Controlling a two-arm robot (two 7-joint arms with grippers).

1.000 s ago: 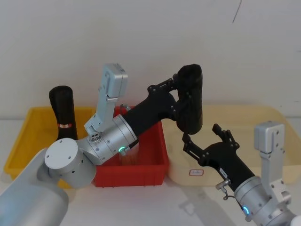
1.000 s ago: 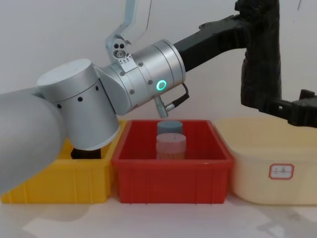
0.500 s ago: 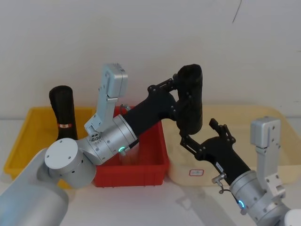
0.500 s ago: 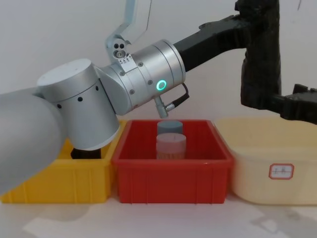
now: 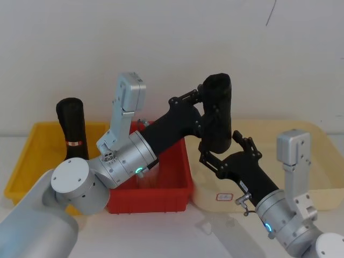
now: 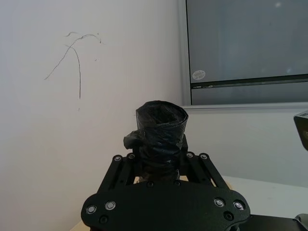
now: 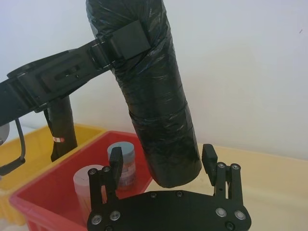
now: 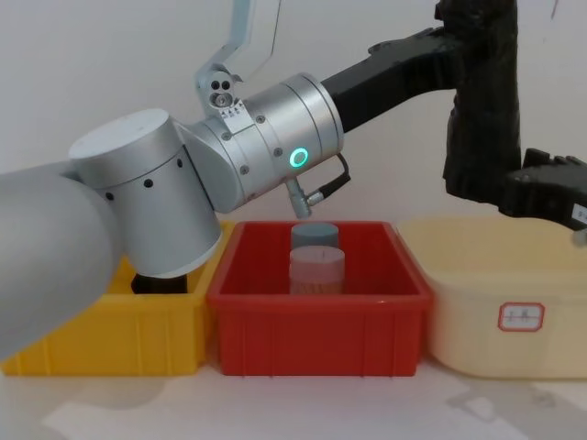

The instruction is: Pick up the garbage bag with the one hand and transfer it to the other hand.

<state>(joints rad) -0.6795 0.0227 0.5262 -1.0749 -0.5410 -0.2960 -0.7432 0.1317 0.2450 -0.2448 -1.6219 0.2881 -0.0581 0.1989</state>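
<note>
Right gripper [image 5: 219,148] had moved up since a second before, fingers spread either side of the garbage bag [image 5: 219,102] at its lower end. Left gripper [image 5: 210,115] stayed clamped on it, aloft over the cream bin [image 5: 312,134].

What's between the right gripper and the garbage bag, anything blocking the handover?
Nothing visible. The right gripper is open, its fingers flanking the lower end of the garbage bag with gaps on both sides. The left gripper clamps the bag higher up, clear of that spot. The cream bin lies below.
</note>
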